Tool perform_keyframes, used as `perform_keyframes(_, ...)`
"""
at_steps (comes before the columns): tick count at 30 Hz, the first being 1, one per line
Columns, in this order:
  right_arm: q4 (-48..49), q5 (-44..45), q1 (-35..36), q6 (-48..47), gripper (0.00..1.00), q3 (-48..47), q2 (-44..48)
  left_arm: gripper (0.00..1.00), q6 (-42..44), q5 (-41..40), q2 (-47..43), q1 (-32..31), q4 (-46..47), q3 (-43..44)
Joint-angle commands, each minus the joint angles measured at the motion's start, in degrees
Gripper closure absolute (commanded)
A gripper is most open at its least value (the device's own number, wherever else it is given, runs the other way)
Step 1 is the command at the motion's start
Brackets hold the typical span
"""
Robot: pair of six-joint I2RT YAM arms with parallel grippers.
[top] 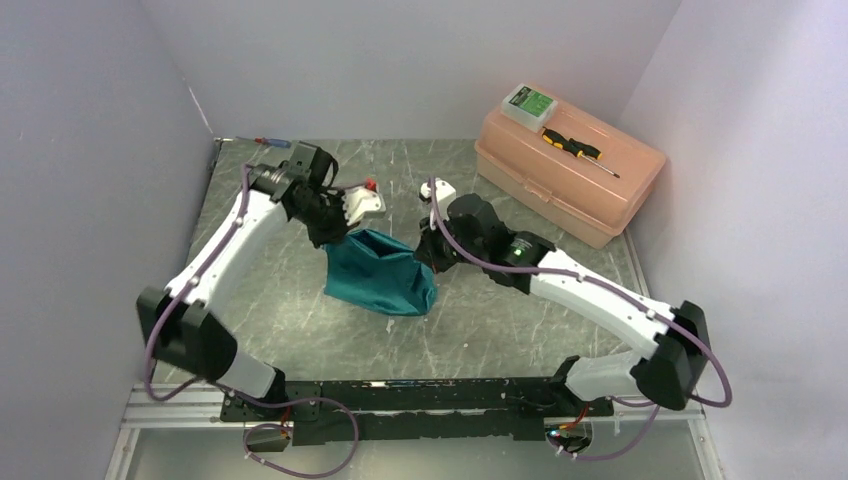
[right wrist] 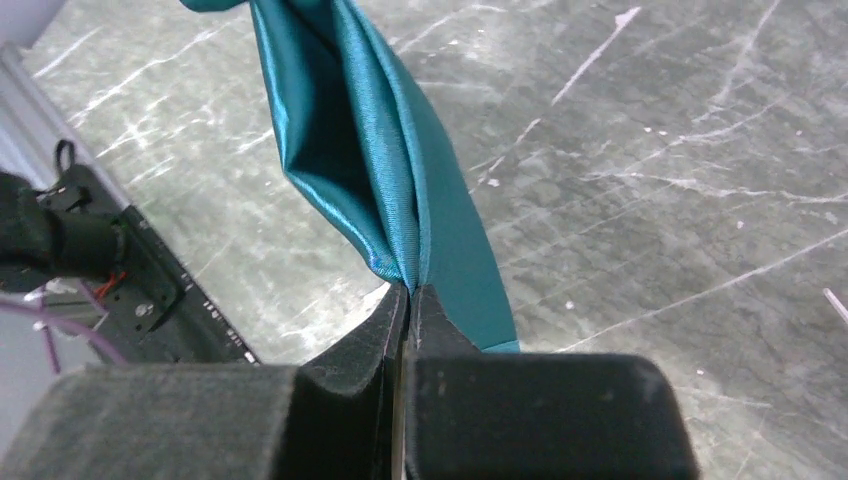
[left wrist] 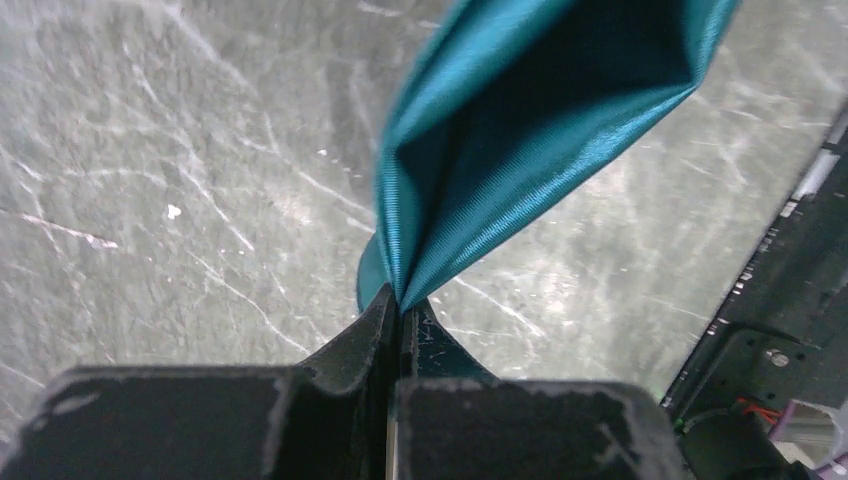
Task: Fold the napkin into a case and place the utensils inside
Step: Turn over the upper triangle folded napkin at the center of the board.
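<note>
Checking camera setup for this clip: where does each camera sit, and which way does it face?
Top external: above, behind the bases, looking down on the table; left arm and right arm both show.
Left wrist: on the wrist, looking past the left gripper, shut on the napkin.
Right wrist: same, past the right gripper, also pinching it.
Shared: the napkin.

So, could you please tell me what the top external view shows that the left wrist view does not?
Top external only: the right gripper holding the napkin's far corner, the toolbox, and a screwdriver on its lid. Left wrist only: a close look at the left gripper, shut on a gathered corner of cloth. Both: the napkin and the table.
</note>
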State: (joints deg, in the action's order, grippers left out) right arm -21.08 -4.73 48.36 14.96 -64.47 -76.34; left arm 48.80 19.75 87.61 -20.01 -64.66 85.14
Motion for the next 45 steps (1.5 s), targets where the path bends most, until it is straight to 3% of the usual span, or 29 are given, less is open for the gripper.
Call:
perform_keyframes(1, -3.1, 4.2, 6.5, 1.7, 1.0, 1.0, 6.7, 0.97, -0.7, 1.8, -11.4, -7.5, -8.3, -2.6)
perform_keyframes(6, -9.8, 13.3, 20.1, 6.7, 1.0, 1.1, 10.7, 0.97, -4.8, 1.7, -18.8, -15.0, -17.4, -4.2)
perform_keyframes(10, -15.2, 19.6, 28.5, 12.4, 1.0, 0.3, 14.1, 0.97, -6.6, 1.3, -23.6, -16.4, -24.9, -3.0)
perform_keyframes(16, -17.8, 22.1, 30.6, 14.5, 1.0, 0.3, 16.6, 0.97, -4.1, 1.8, -26.2, -16.5, -31.5, -4.4)
perform_keyframes(18, -15.5, 19.0, 26.6, 12.4, 1.0, 1.8, 15.7, 0.97, -4.0, 1.8, -24.3, -16.5, -27.9, -6.5)
perform_keyframes(21, -9.0, 10.4, 13.8, 9.1, 1.0, 5.6, 13.1, 0.97, -3.9, -3.0, -18.4, -16.3, -17.0, -10.8)
perform_keyframes(24, -2.8, 4.1, 4.0, 5.1, 1.0, 8.3, 7.4, 0.97, -3.2, -6.2, -8.2, -11.0, -6.2, -12.4)
perform_keyframes(28, 4.4, -2.4, -4.7, 0.5, 1.0, 8.8, -4.4, 0.97, -7.9, -7.3, 12.9, -2.7, 2.9, -3.5)
perform_keyframes(32, 10.3, -5.6, -11.6, -1.1, 1.0, 7.3, -13.1, 0.95, -10.3, -9.4, 28.8, -0.1, 5.2, 8.6)
perform_keyframes(35, 12.2, -7.5, -15.2, -2.9, 1.0, 4.7, -18.4, 0.91, -12.1, -8.1, 37.1, 1.6, 3.6, 17.6)
perform_keyframes(38, 11.9, -7.4, -17.6, -5.1, 1.0, 0.9, -24.3, 0.79, -13.3, -8.2, 40.6, 2.7, 4.8, 21.2)
perform_keyframes(43, 13.4, -5.0, -20.4, -5.3, 0.71, -3.0, -30.4, 0.62, -16.7, -7.7, 40.5, 4.0, 8.9, 21.2)
perform_keyframes(45, 12.8, -2.3, -20.5, -5.1, 0.42, -5.0, -31.5, 0.56, -17.5, -7.5, 39.9, 4.1, 9.9, 21.2)
